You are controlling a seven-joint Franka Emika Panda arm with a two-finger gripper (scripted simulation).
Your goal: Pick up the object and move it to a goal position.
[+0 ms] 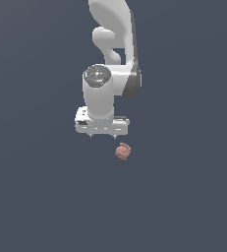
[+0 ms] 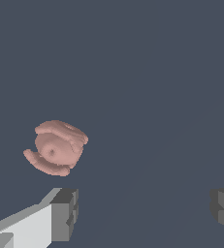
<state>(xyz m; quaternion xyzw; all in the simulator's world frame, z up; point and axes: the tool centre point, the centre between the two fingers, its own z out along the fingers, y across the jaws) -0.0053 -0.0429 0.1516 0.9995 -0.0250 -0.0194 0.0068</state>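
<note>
The object point(image 1: 123, 151) is a small lumpy pinkish-red ball lying on the dark grey floor, just below and to the exterior view's right of the white gripper point(image 1: 102, 135). In the wrist view the object point(image 2: 56, 147) lies apart from the fingers, beyond one grey fingertip point(image 2: 65, 213) and outside the gap. The gripper point(image 2: 145, 210) is open, its two fingertips far apart with nothing between them. The short fingertips barely show under the hand in the exterior view.
The white arm point(image 1: 112, 44) rises from the hand toward the top of the exterior view. The dark grey floor point(image 1: 36, 197) fills everything else in sight.
</note>
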